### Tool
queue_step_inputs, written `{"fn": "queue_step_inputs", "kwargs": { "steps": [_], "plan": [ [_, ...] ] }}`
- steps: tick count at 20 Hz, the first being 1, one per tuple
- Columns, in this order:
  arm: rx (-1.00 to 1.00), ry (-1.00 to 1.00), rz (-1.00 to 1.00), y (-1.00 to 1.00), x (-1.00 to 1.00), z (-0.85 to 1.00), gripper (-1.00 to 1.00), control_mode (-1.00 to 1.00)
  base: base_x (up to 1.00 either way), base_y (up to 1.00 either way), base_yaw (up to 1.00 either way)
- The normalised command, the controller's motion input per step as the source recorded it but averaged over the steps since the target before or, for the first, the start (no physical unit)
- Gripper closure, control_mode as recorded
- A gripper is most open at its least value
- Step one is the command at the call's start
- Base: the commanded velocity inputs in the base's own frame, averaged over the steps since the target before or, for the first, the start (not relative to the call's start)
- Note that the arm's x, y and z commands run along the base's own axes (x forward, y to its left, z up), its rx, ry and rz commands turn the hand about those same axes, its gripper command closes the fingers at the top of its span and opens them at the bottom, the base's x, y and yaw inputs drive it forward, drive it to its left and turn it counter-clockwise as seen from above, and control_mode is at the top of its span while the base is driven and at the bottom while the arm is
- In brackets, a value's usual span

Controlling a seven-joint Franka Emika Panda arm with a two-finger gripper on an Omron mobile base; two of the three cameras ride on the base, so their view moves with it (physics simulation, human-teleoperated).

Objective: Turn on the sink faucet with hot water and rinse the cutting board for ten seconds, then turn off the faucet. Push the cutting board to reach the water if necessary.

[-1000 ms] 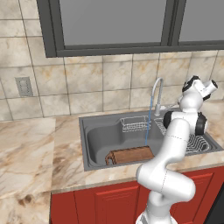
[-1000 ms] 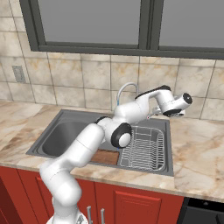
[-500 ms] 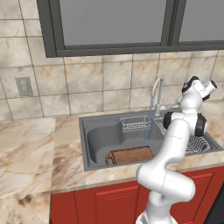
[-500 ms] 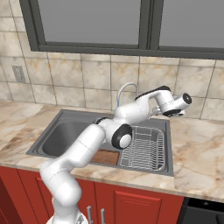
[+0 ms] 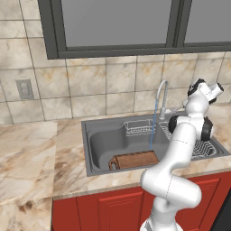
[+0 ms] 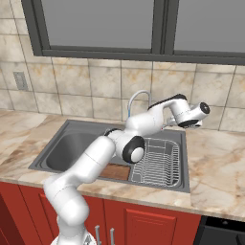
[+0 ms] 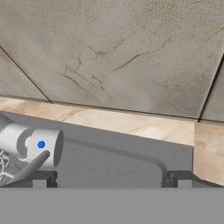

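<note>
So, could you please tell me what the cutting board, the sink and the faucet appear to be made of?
Cutting board: looks like wood, reddish-brown with streaky grain lines, matte.
Sink: probably metal, uniform dark grey with a dull, brushed-looking finish and a wide flat rim.
Faucet: likely polished metal, pale silvery-white with a smooth slim gooseneck; the render leaves the exact finish open.

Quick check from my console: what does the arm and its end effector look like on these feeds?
The arm is glossy white, built of rounded tubular links with dark grey, disc-like joints. No cables show, but a small blue dot does. The end effector has two small dark grey finger tips, blocky and squared.
</note>
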Motion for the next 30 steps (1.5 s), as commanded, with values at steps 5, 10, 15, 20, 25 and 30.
{"fn": "queue_step_inputs", "kwargs": {
  "steps": [5, 10, 15, 20, 25, 30],
  "plan": [
    [0.0, 0.0, 0.0, 0.06, 0.0, 0.0, -1.0, -1.0, 0.0, 0.0, 0.0],
    [0.0, 0.0, 0.0, 0.05, 0.0, 0.0, -1.0, -1.0, 0.0, 0.0, 0.0],
    [0.0, 0.0, 0.0, 0.05, 0.0, 0.0, -1.0, -1.0, 0.0, 0.0, 0.0],
    [0.0, 0.0, 0.0, 0.1, 0.0, 0.0, -1.0, -1.0, 0.0, 0.0, 0.0],
    [0.0, 0.0, 0.0, 0.17, 0.0, 0.0, -1.0, -1.0, 0.0, 0.0, 0.0],
    [0.0, 0.0, 0.0, 0.18, 0.0, 0.0, -1.0, -1.0, 0.0, 0.0, 0.0]
  ]
}}
